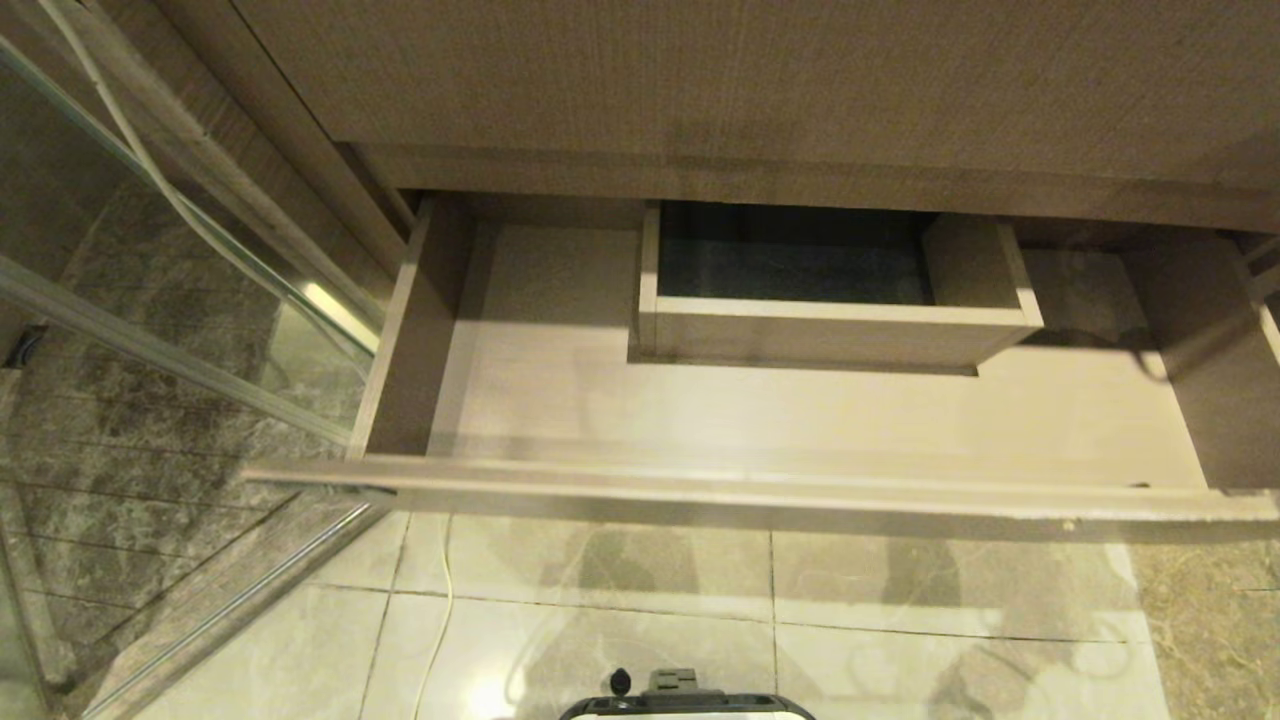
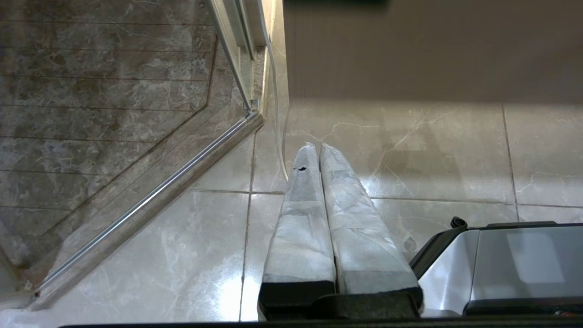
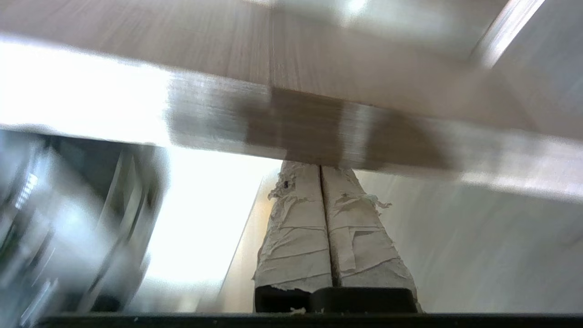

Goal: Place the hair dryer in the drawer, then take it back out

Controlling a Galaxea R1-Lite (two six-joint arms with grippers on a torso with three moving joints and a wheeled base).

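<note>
Hair dryer is in no view; the drawer [image 1: 800,420] stands open and bare, so you can't place it. Right gripper [image 3: 321,171] (jaws closed, empty) sits under a wood edge; left gripper [image 2: 319,150] is parked, closed.

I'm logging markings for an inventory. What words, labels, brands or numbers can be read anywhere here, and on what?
None: no readable text shows in any view.
The drawer, open and with no hair dryer in sight, shows bare wood grain.
The floor tiles are unmarked.
The taped left gripper and right gripper carry no lettering.
</note>
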